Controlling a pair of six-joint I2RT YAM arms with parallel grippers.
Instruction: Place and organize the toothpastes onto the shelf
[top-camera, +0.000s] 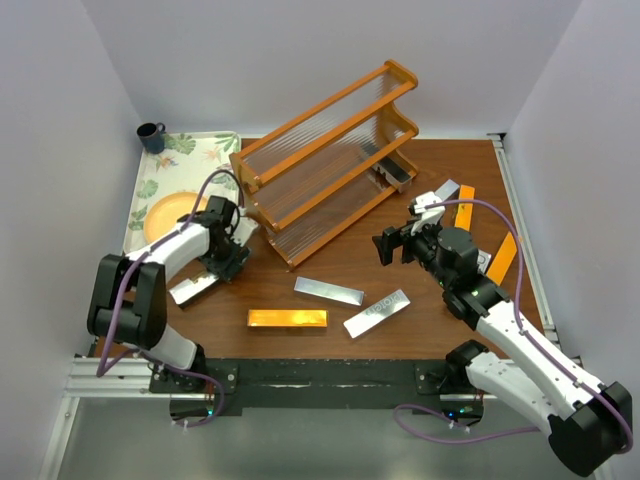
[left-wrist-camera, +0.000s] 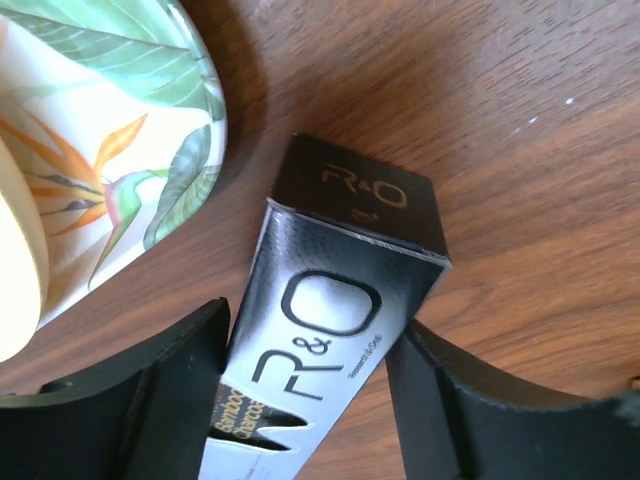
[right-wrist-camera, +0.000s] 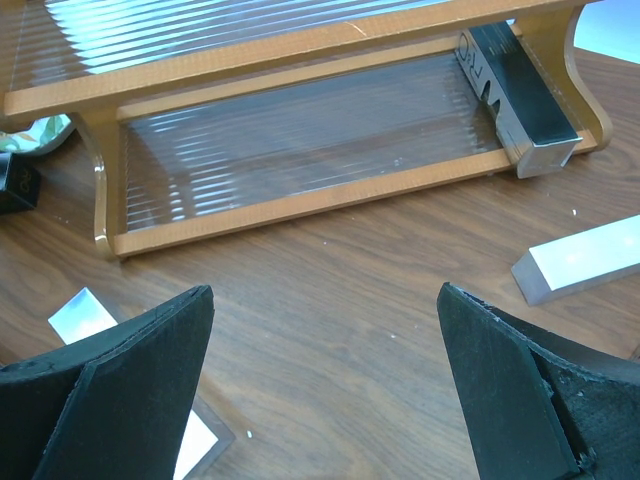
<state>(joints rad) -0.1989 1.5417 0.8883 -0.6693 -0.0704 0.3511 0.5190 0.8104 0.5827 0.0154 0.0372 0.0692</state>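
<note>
The orange-brown stepped shelf (top-camera: 330, 160) stands at the back middle, with one dark grey toothpaste carton (top-camera: 398, 175) on its lowest tier, also in the right wrist view (right-wrist-camera: 515, 100). My left gripper (top-camera: 228, 255) is closing on the end of a dark grey and silver carton (left-wrist-camera: 330, 330) that lies low over the table beside the floral tray. My right gripper (top-camera: 395, 243) is open and empty above bare wood in front of the shelf (right-wrist-camera: 300, 200). Loose cartons lie on the table: silver (top-camera: 329, 291), silver (top-camera: 377, 313), orange-gold (top-camera: 288, 319), silver (top-camera: 440, 195), orange-gold (top-camera: 465, 205) and orange-gold (top-camera: 500, 260).
A floral-patterned tray (top-camera: 150, 190) lies at the back left, close to my left gripper (left-wrist-camera: 150, 130). A dark mug (top-camera: 152, 137) stands at its far corner. White walls enclose the table on three sides.
</note>
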